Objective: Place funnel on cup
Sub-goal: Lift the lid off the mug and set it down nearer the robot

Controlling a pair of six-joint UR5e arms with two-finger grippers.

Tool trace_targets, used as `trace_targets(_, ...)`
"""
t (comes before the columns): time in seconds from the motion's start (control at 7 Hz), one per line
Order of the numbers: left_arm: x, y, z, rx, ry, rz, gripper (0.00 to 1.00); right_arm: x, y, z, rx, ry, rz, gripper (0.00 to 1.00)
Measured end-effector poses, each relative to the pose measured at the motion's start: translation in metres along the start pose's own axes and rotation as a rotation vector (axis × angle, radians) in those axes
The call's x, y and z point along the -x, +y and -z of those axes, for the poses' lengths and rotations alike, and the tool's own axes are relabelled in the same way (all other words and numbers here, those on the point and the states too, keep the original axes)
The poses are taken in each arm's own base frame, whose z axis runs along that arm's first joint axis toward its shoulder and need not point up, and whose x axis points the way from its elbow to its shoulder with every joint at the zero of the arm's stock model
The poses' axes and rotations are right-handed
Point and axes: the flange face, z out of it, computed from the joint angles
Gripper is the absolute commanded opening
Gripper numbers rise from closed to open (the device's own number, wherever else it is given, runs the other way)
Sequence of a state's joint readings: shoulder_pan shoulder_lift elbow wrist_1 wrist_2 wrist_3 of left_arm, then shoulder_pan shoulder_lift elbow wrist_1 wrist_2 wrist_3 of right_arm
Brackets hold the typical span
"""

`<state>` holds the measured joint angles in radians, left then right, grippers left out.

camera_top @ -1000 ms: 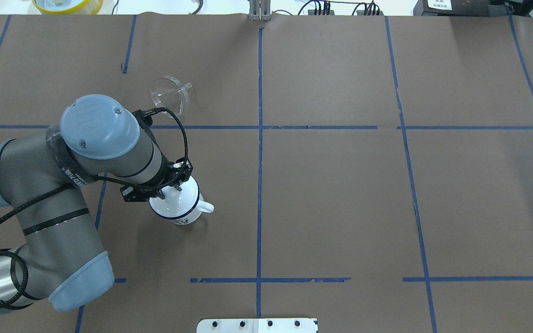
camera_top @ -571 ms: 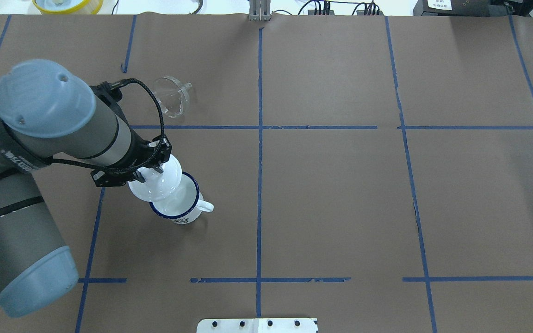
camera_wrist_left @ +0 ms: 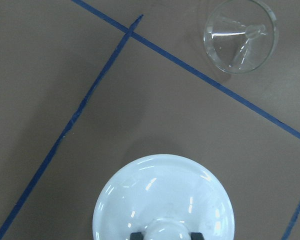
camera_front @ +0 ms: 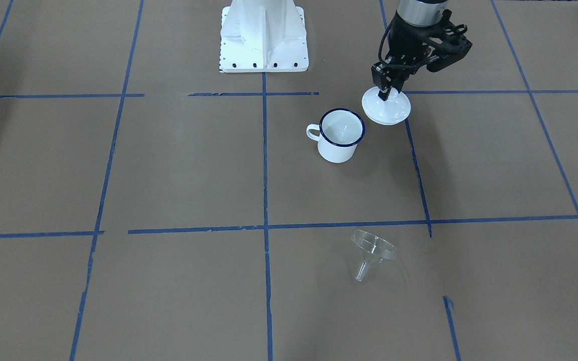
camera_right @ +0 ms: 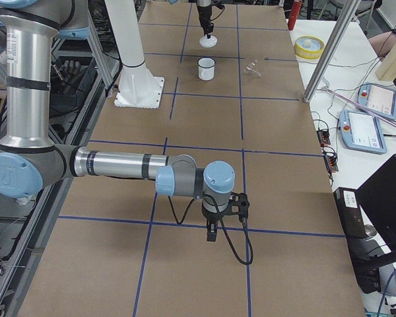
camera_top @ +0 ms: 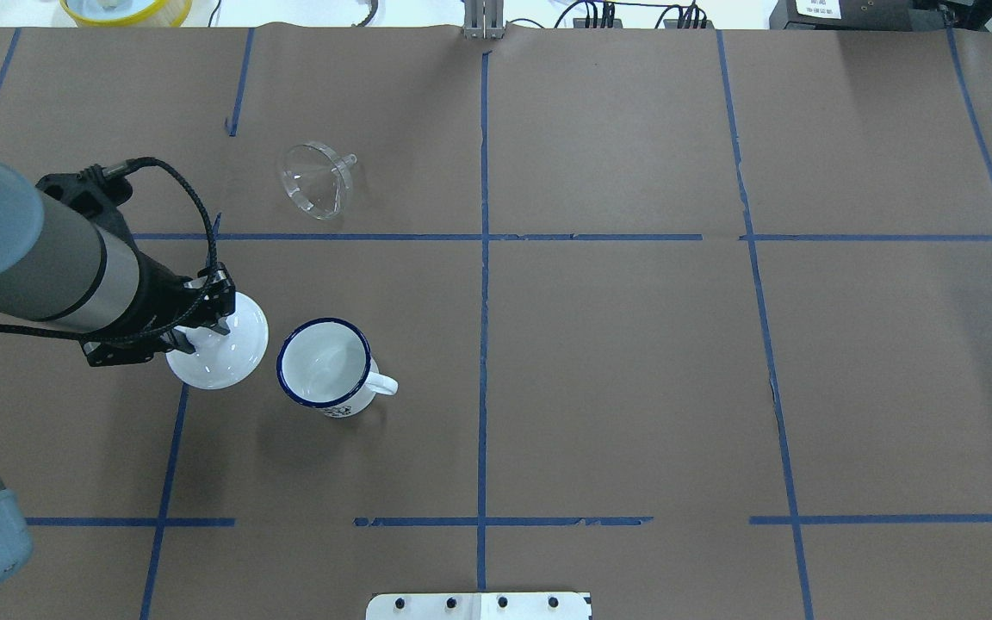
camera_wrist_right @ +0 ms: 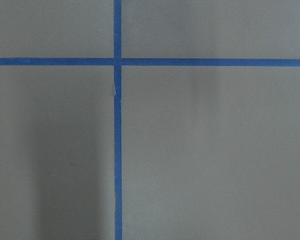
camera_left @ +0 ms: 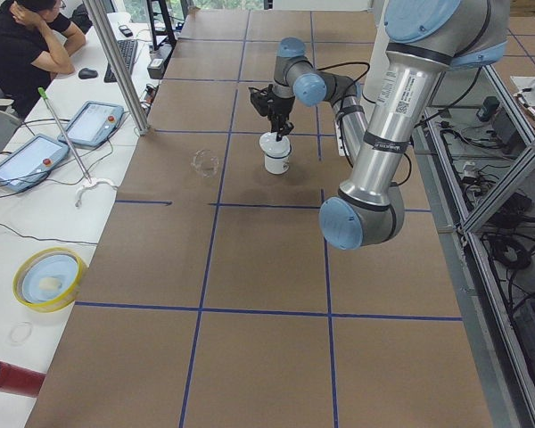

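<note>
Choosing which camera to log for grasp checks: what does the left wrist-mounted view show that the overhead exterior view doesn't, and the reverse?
Only the wrist view: the knob of the white lid, pinched in the left gripper. Only the overhead: the cup, uncovered, beside the lid, plus the left arm reaching in. Both: the lid and the clear funnel lying on its side on the brown table.

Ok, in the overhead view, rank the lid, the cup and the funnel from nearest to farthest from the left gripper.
1. lid: held by its knob in the left gripper.
2. cup: upright, just right of the lid in that view.
3. funnel: on its side, farther up the table beyond the tape line.
</note>
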<state>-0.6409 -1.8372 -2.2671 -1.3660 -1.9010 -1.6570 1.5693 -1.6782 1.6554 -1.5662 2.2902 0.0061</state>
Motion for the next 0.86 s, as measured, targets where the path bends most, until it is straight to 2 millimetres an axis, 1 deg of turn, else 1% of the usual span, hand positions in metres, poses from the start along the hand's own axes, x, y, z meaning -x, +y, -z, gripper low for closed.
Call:
trace_targets(0.14,0.021,0.0,-0.021,0.02,-0.004,-0.009,0.0,0.0,0.0,0.0,0.0,0.0,0.0,1.0)
trace_targets(0.29,0.034,0.004,-0.045,0.065,-0.017,-0.008,0.0,0.0,0.0,0.0,-0.001,0.0,0.001,1.0)
trace_targets(0.57,0.042,0.022,-0.094,0.177,-0.033,0.023,0.0,0.0,0.0,0.0,0.0,0.0,0.0,1.0)
trace_targets(0.71,0.045,0.03,-0.114,0.203,-0.041,0.031,0.0,0.0,0.0,0.0,0.0,0.0,0.0,1.0)
trace_targets(0.86,0.047,0.035,-0.127,0.213,-0.048,0.034,0.0,0.0,0.0,0.0,0.0,0.0,0.0,1.0)
